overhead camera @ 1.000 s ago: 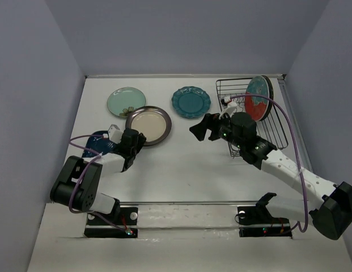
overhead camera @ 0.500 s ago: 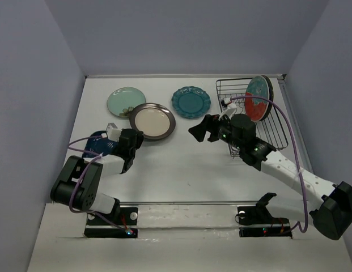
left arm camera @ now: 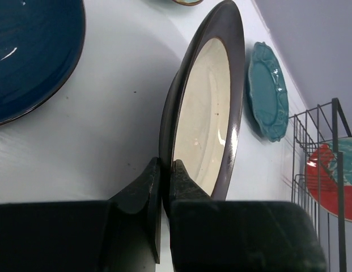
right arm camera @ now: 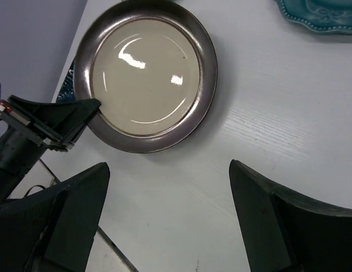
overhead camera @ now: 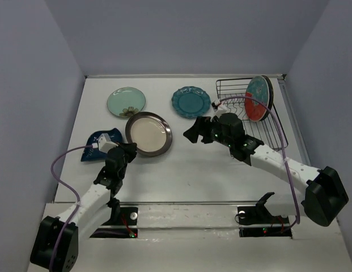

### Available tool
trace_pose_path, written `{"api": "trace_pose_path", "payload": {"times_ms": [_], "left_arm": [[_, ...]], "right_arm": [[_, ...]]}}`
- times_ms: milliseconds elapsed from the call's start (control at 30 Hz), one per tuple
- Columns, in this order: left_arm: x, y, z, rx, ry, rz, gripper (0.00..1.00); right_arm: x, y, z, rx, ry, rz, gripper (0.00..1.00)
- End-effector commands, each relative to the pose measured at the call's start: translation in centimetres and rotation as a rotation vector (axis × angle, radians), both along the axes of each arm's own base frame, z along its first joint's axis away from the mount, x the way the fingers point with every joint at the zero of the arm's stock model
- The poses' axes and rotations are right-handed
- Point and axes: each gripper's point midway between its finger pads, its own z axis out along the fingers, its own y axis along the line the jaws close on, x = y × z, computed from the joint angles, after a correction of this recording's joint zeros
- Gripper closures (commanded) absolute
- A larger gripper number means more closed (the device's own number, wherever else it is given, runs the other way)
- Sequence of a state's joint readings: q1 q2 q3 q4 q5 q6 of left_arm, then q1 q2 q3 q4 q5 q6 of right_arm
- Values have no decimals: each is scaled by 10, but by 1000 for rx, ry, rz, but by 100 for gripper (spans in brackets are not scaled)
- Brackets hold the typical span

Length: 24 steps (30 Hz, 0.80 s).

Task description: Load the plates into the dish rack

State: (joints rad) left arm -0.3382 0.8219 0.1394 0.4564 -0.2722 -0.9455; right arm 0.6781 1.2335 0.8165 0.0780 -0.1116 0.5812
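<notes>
A robotics lab test cell: plain lilac-grey walls [overhead camera: 181, 34] box in a white desk [overhead camera: 181, 170], and a left arm [overhead camera: 90, 195] and a right arm [overhead camera: 278, 164], trailing purple cables [overhead camera: 58, 164], are bolted along its near edge.

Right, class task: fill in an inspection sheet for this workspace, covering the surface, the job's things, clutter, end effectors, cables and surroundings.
Surface: white table.
Job's things: brown-rimmed cream plate is held up off the table by the left end effector; mint plate, scalloped teal plate and dark blue plate are on the table, outside the rack. The black wire dish rack at far right holds a red-and-teal plate upright.
Clutter: nothing seen.
End effectors: left end effector is shut on the cream plate's rim. Right end effector is open, holding nothing, near that plate.
Cables: a purple cable loops along each arm.
Surroundings: plain lavender walls on three sides.
</notes>
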Motion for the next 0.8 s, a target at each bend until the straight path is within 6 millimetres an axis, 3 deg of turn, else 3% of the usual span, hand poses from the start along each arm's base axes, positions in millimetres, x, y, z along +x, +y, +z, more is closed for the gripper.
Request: {"api": "trace_pose_path", "payload": {"times_ms": [0, 33, 200, 300, 467, 600, 700, 733, 767], "left_arm": [[12, -21, 113, -124, -333, -86, 94], [9, -28, 121, -136, -351, -129, 94], [-13, -46, 172, -152, -432, -274, 94], [-29, -49, 183, -170, -453, -317, 94], [-47, -55, 197, -222, -496, -380, 94], [-58, -68, 213, -263, -530, -470, 94], [-64, -74, 225, -282, -569, -520, 94], [-69, -79, 231, -299, -580, -554, 94], [-71, -81, 236, -309, -594, -570, 94]], "right_arm": [[7, 26, 14, 52, -3, 58, 6], [9, 29, 6, 38, 15, 62, 5], [17, 37, 14, 6, -8, 92, 0], [23, 33, 19, -33, -36, 75, 0], [28, 25, 10, -73, -31, 29, 0], [22, 28, 7, -62, -18, 59, 0], [13, 33, 16, -20, -38, 114, 1], [10, 37, 32, 27, -85, 137, 5], [3, 38, 28, 44, -80, 162, 6]]}}
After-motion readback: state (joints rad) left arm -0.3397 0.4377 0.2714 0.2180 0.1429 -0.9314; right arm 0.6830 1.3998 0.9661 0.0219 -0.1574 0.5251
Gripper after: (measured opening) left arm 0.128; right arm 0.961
